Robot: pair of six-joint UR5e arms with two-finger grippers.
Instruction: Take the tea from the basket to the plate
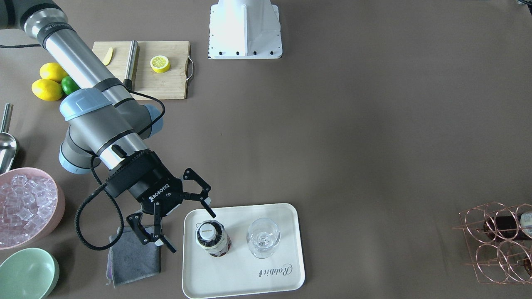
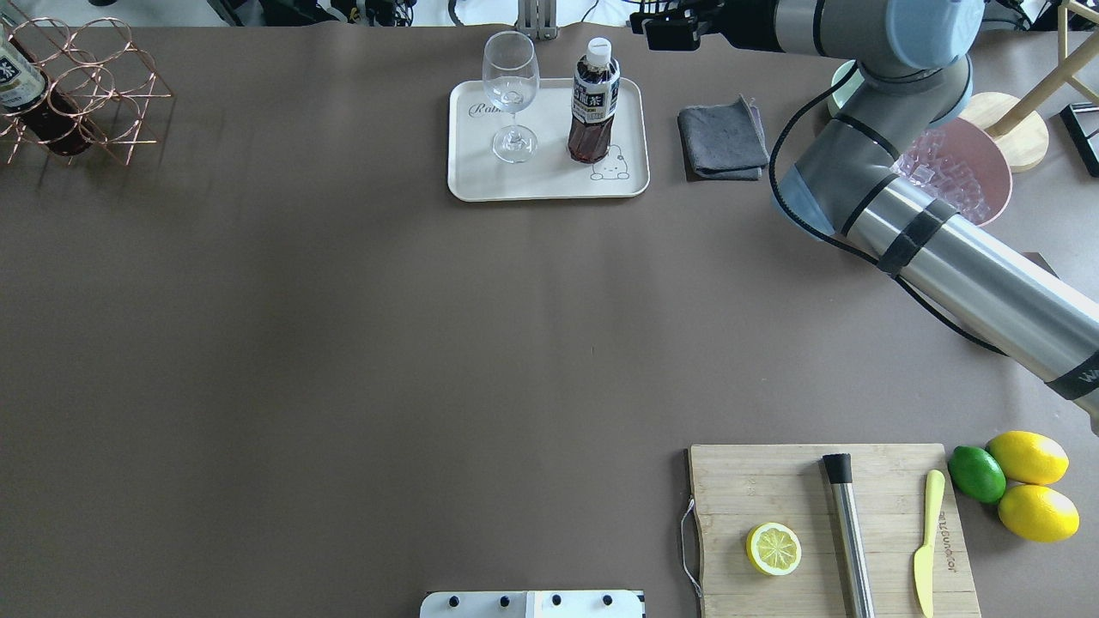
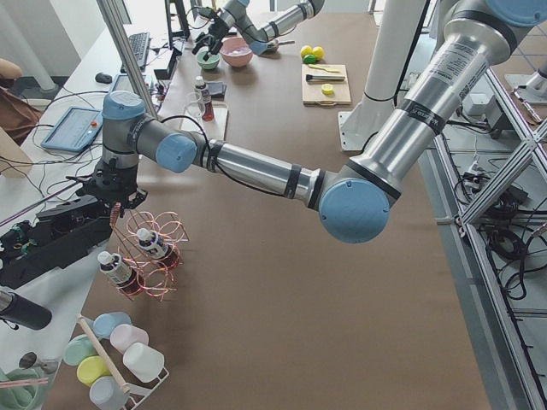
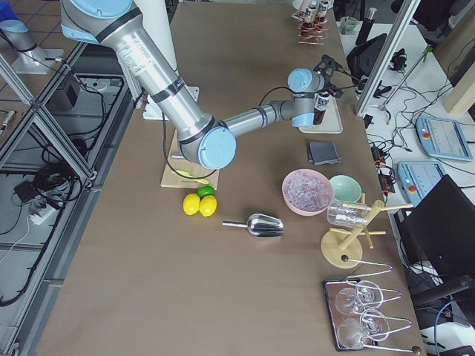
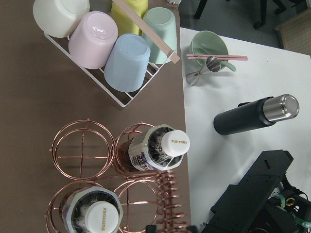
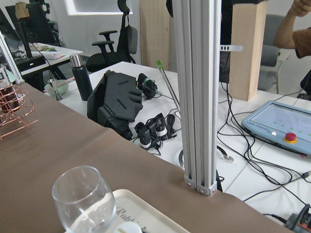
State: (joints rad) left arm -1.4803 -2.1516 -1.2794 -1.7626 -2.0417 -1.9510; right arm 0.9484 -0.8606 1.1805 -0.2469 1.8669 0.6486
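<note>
One tea bottle (image 1: 212,241) stands upright on the cream plate (image 1: 249,274), beside a wine glass (image 1: 262,237); it also shows in the overhead view (image 2: 592,103). My right gripper (image 1: 193,233) is open and holds nothing. It hangs at the plate's edge close to that bottle, with one fingertip (image 1: 213,214) near the cap. The copper wire basket (image 5: 85,165) holds two more tea bottles (image 5: 160,148) (image 5: 95,213). My left gripper (image 3: 115,192) hovers above the basket (image 3: 149,256); it is closed on something.
A grey cloth (image 1: 135,257) lies under my right gripper. A pink bowl of ice (image 1: 25,207), a mint bowl (image 1: 27,272) and a metal scoop (image 1: 6,145) stand near it. A cutting board (image 1: 158,70) and lemons (image 1: 48,89) are by the robot. A cup rack (image 5: 112,43) stands beside the basket.
</note>
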